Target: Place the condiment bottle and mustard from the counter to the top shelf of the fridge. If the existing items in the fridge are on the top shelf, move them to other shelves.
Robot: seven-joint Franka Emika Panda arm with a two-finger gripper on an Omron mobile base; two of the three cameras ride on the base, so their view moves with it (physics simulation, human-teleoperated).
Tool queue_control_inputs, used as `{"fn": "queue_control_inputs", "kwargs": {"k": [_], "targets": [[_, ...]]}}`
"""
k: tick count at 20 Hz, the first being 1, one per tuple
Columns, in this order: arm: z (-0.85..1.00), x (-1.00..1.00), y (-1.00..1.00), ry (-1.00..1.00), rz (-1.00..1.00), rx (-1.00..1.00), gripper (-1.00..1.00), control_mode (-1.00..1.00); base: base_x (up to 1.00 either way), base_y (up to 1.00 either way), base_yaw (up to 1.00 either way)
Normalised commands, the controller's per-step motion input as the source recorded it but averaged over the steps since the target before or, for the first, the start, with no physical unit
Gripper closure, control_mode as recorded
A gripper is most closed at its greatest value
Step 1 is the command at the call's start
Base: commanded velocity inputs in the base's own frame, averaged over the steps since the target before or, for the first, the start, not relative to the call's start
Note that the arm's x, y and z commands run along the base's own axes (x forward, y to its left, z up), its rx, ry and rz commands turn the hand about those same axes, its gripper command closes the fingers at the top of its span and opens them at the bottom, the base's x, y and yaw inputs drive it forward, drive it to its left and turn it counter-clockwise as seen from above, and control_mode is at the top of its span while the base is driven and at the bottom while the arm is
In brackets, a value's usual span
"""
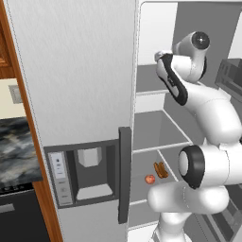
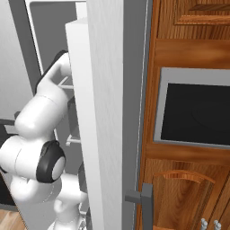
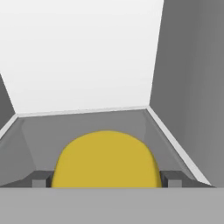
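Inside the open fridge [image 1: 156, 108], a tomato [image 1: 150, 179] and sausage [image 1: 160, 170] are kept on a lower shelf. A yellow mustard bottle [image 3: 105, 159] is flanked by the widely spread fingers [image 3: 40, 179] above the top shelf [image 3: 83, 120], the arm being extended inward.

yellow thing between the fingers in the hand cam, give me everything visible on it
The mustard shows in the hand view as a smooth, plain yellow dome with a matte, plastic look; no cap, label or lower body is visible. It sits between the two dark fingertips, which flank it closely on both sides; actual contact can't be confirmed. Behind it lie a grey fridge shelf and the white back wall.
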Motion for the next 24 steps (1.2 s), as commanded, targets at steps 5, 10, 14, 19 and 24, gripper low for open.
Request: {"fn": "queue_control_inputs", "kwargs": {"k": [5,10,14,19,24], "targets": [[-0.46,0.01,0.00,0.08,0.00,-0.06,1.00,-1.00,0.00,0.00,0.00],[-0.27,0.04,0.00,0.03,0.00,-0.03,1.00,-1.00,0.00,0.00,0.00],[-0.03,0.14,0.00,0.00,0.00,0.00,-1.00,-1.00,0.00,0.00,0.00],[0.00,0.11,0.00,0.00,0.00,0.00,-1.00,-1.00,0.00,0.00,0.00],[0.00,0.08,0.00,0.00,0.00,0.00,-1.00,-1.00,0.00,0.00,0.00]]}}
